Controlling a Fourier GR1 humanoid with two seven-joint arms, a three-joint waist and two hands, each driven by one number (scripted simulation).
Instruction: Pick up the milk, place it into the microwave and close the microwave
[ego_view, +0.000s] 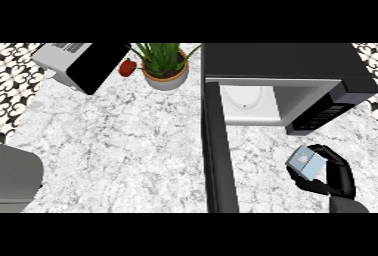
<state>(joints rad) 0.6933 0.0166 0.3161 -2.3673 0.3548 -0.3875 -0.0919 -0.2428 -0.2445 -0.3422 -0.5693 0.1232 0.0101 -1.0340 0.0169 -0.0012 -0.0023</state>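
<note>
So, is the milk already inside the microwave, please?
No, the right robot hand holds the milk outside the open microwave.

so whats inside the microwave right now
Only a white plate shows inside the microwave. Its top hides the back of the inside. The milk is outside, in the right hand.

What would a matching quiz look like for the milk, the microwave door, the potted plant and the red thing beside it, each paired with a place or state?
Things:
1. milk
2. microwave door
3. potted plant
4. red thing

Places or states:
A. swung open
B. just left of the plant
C. held in the right hand
D. between the red thing and the microwave

Pairs: 1-C, 2-A, 3-D, 4-B
</note>
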